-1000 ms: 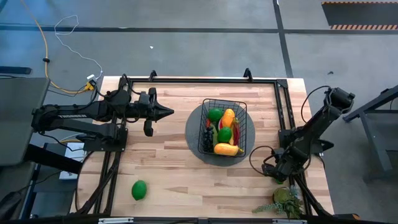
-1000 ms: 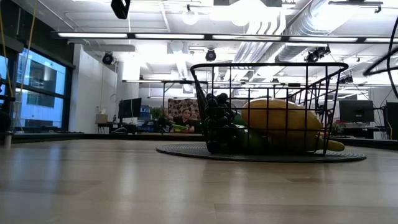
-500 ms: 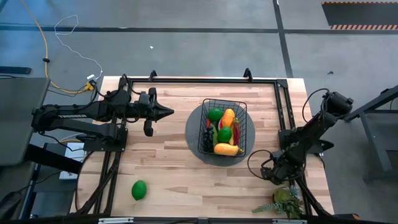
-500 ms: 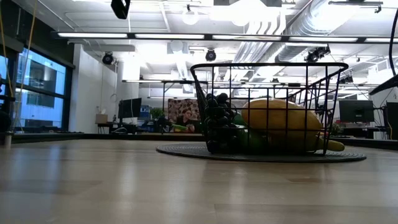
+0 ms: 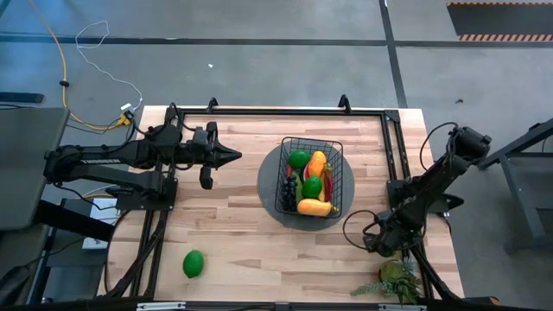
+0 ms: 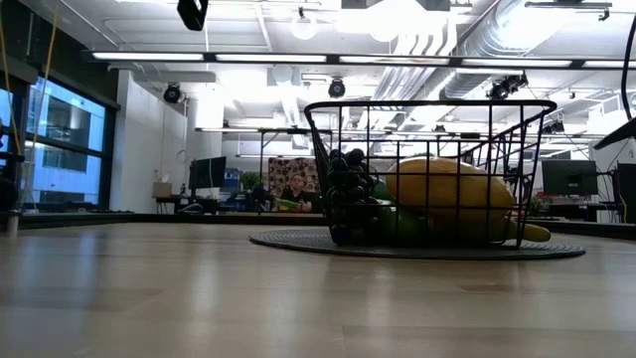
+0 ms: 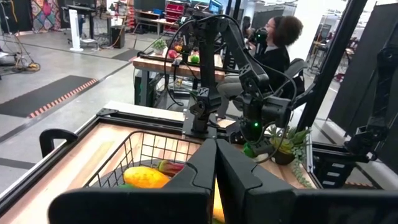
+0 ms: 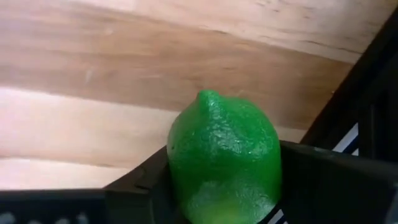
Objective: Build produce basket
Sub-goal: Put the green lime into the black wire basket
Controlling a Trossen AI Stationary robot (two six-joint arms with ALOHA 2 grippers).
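The black wire basket point(image 5: 309, 177) stands on a dark round mat point(image 5: 268, 186) at the table's middle, and it holds produce: green fruits, a yellow banana, red pieces and dark grapes point(image 6: 348, 189). A second green fruit point(image 5: 193, 263) lies on the table near its near left edge. My right gripper point(image 5: 378, 244) points steeply down at the table's near right part, shut on a green lime-like fruit point(image 8: 224, 162), which the gripper hides in the high view. My left gripper point(image 5: 238, 156) hangs shut and level, left of the basket, holding nothing. My right gripper pinches the green fruit between its two fingers, one finger point(image 8: 140, 180) on each opposite side point(image 8: 180, 168) of its round body. The fruit's pointed end point(image 8: 205, 96) juts out past the fingertips toward the wooden table. The fingers come from above, slanting down. Whether it rests on the table, I cannot tell.
A leafy green plant point(image 5: 397, 281) lies at the near right corner, right beside my right gripper. A black rail frame point(image 5: 393, 147) runs along the table's far and right edges. Bare wood point(image 5: 251, 250) lies between the basket and the near edge. A person point(image 7: 273, 43) sits beyond the table.
My right arm has leaned lower over the near right part of the table, its gripper tipping a little steeper. The basket and the loose green fruit have stayed where they were.
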